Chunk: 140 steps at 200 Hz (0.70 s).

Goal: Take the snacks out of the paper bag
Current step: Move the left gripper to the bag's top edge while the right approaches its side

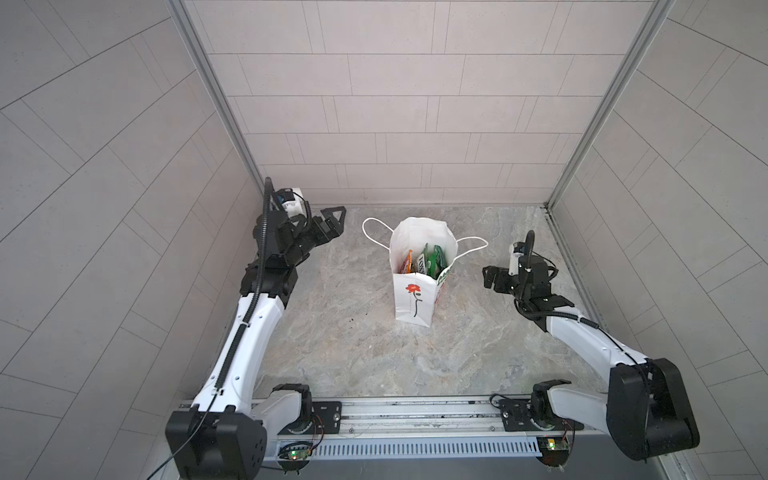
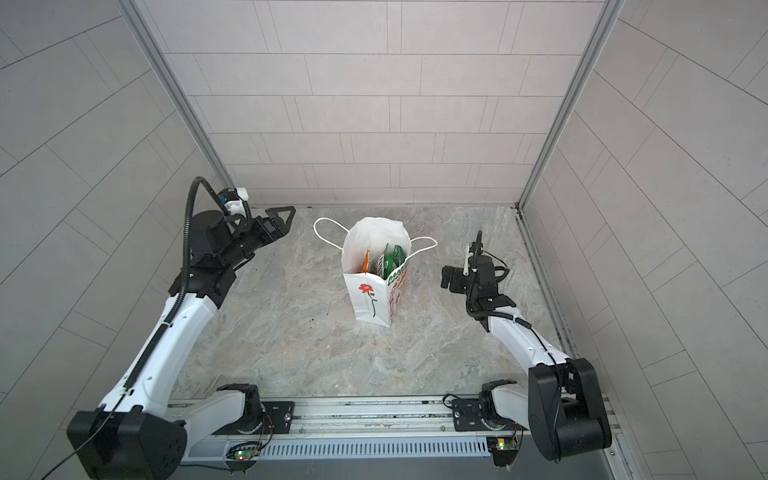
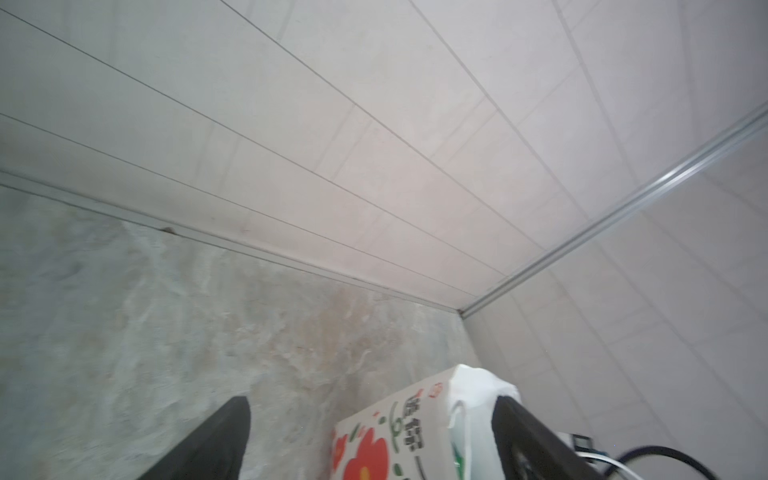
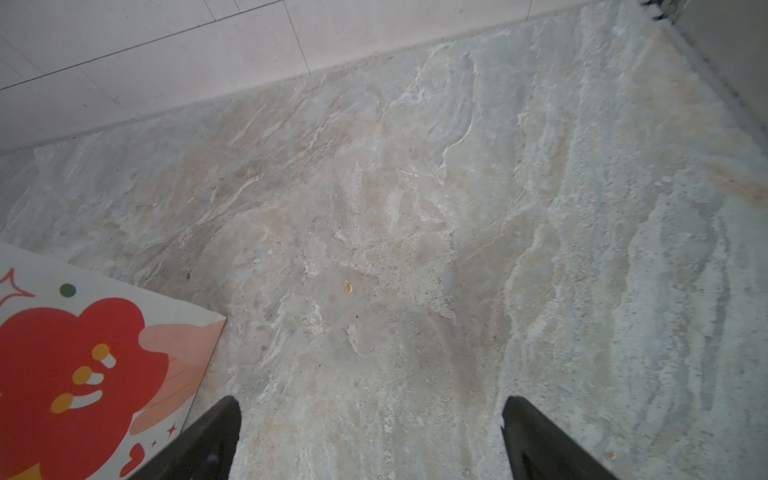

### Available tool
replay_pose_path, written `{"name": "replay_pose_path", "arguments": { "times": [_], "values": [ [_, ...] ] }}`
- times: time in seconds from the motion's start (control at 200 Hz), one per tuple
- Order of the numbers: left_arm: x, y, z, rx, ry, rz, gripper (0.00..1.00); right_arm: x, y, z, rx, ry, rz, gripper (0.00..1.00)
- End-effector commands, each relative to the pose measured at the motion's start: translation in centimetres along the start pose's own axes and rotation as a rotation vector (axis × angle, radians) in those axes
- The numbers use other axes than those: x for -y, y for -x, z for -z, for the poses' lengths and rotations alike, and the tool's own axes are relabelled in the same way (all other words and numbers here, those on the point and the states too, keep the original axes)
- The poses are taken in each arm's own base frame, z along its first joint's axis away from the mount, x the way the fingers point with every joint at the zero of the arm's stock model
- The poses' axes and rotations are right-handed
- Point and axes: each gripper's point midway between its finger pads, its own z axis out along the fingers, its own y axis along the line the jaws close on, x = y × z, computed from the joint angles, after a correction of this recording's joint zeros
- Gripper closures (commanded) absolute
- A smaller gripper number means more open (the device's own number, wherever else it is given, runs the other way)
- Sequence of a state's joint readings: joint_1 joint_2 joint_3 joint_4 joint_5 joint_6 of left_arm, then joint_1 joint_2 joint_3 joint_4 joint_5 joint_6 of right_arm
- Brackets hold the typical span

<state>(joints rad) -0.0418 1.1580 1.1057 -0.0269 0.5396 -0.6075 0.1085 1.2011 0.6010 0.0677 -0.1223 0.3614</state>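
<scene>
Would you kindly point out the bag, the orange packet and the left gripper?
bag (image 1: 409, 309), in a top view, front face.
orange packet (image 1: 407, 262), in a top view, upper edge.
left gripper (image 1: 337, 222), in a top view, between fingertips.

The paper bag (image 1: 411, 299) looks like smooth matt white paper with flat printed colour, and its 2 handles (image 1: 365, 229) are white cord. The snacks (image 1: 430, 257) inside are glossy packets that catch the light a bit. The tabletop (image 1: 353, 345) has a stone look, mottled grey-beige, matt and slightly rough. The walls (image 1: 395, 104) are matt pale tile-pattern panels with brushed metal corner strips (image 1: 224, 104). The arms (image 1: 253, 328) wear smooth, slightly shiny white plastic shells with matt black plastic joints, and sit on a dull metal rail (image 1: 415, 409).
</scene>
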Motion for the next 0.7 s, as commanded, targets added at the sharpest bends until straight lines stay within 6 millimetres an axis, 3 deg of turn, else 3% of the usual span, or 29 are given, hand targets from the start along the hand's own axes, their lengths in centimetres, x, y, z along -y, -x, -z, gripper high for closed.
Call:
{"name": "replay_pose_path", "arguments": {
  "times": [0.0,0.13,0.285,0.405,0.53,0.695],
  "values": [
    [3.3,-2.1,-1.6,-0.152,-0.208,0.075,0.13,-1.9,-0.4,-0.1,-0.029,0.08,-0.017,0.01],
    [5.6,-3.5,-2.3,-0.216,-0.271,0.04,0.16,-2.6,-1.2,-0.7,-0.051,0.097,-0.01,0.01],
    [4.0,-4.0,-2.9,-0.215,-0.173,0.036,0.24,-3.4,-1.7,-0.9,-0.06,0.12,-0.015,0.01],
    [4.4,-4.3,-3.3,-0.224,-0.189,0.035,0.34,-4.3,-2.1,-1.1,-0.07,0.139,-0.007,0.01],
    [4.8,-4.4,-3.7,-0.221,-0.203,0.038,0.5,-5.1,-2.7,-1.5,-0.094,0.157,0.003,0.01],
    [4.5,-4.9,-4.4,-0.242,-0.206,0.061,0.52,-5.7,-3.6,-1.9,-0.12,0.169,0.011,0.01]
  ]
}}
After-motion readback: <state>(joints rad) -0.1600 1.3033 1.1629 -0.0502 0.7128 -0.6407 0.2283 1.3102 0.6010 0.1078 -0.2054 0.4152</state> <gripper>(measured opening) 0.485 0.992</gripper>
